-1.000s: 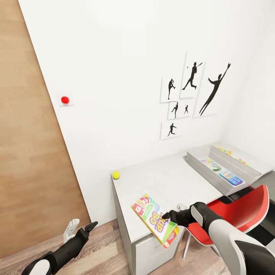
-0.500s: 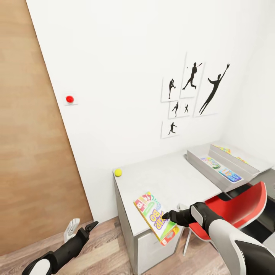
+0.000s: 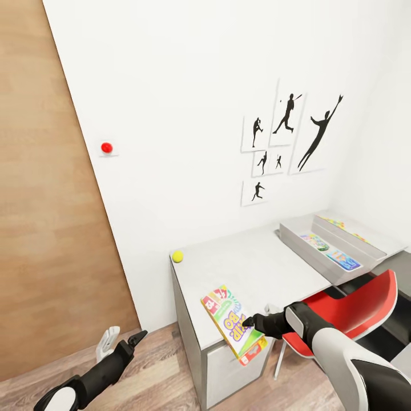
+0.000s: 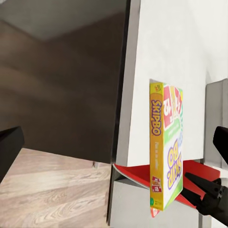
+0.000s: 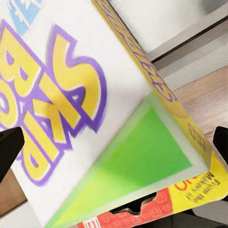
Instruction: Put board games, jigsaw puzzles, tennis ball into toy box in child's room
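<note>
My right gripper is open over the yellow-green-red Skip-Bo board game, which lies jutting over the near front corner of the table. The same box shows edge-on in the left wrist view and close up in the right wrist view. The tennis ball sits at the table's far left corner by the wall. The grey toy box stands farther right and holds a small blue board game and another flat printed box. Behind it lie the bright jigsaw puzzles. My left gripper hangs open over the floor.
A red chair stands tucked under the table just right of my right arm. A wooden door fills the left side, and a white wall with black silhouette pictures runs behind the table. Wood floor lies below my left arm.
The whole picture has shifted slightly, so the camera has moved; the table and ball sit a little higher and more to the right. The Skip-Bo box stays on the table. The left arm keeps its pose.
</note>
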Controlling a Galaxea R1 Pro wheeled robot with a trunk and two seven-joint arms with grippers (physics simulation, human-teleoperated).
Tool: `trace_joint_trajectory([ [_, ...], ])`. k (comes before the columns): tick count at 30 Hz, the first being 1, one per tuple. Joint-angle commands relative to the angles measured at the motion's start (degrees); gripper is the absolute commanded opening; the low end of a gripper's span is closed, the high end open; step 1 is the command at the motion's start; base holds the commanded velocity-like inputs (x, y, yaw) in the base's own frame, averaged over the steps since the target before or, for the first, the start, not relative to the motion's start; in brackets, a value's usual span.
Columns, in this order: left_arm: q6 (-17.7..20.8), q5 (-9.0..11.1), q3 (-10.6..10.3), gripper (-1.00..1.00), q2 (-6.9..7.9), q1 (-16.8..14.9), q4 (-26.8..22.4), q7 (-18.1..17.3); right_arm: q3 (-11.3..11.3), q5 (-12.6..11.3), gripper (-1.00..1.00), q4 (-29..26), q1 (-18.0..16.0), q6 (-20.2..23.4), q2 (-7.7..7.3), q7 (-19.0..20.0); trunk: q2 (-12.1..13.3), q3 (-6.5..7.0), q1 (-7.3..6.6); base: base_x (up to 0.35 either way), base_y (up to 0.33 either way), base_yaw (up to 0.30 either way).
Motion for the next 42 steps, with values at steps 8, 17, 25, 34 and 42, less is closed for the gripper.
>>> trace_joint_trajectory([
  [8,0.34,0.21,0.07,1.0,0.0,-0.04,-0.02,-0.02,-0.33,-0.23,1.0,-0.38,-0.04,0.27,-0.39,0.1,-0.12,-0.13,0.03,-0.004,0.002,0.0],
  [17,0.33,0.05,0.05,1.0,0.02,-0.04,-0.02,-0.02,-2.47,-0.94,1.0,-5.17,-0.05,-0.21,-2.82,0.53,-0.12,-0.13,0.03,0.0,0.0,-0.014],
  [25,0.33,-0.03,0.04,1.0,-0.01,-0.04,-0.02,-0.02,-3.6,-1.79,1.0,-16.11,2.39,0.7,-5.83,5.3,-0.12,-0.13,0.03,0.0,0.0,-0.158],
  [34,0.33,-0.05,0.04,1.0,0.03,-0.04,-0.02,-0.06,-3.85,-1.91,1.0,-30.56,8.43,5.15,-6.77,13.53,-0.12,-0.13,0.03,0.0,0.0,-0.225],
  [42,0.33,-0.06,0.04,1.0,0.03,-0.04,-0.02,-0.13,-3.98,-2.04,1.0,-43.23,15.12,7.32,-6.95,17.62,-0.12,-0.13,0.03,0.0,0.001,-0.104],
])
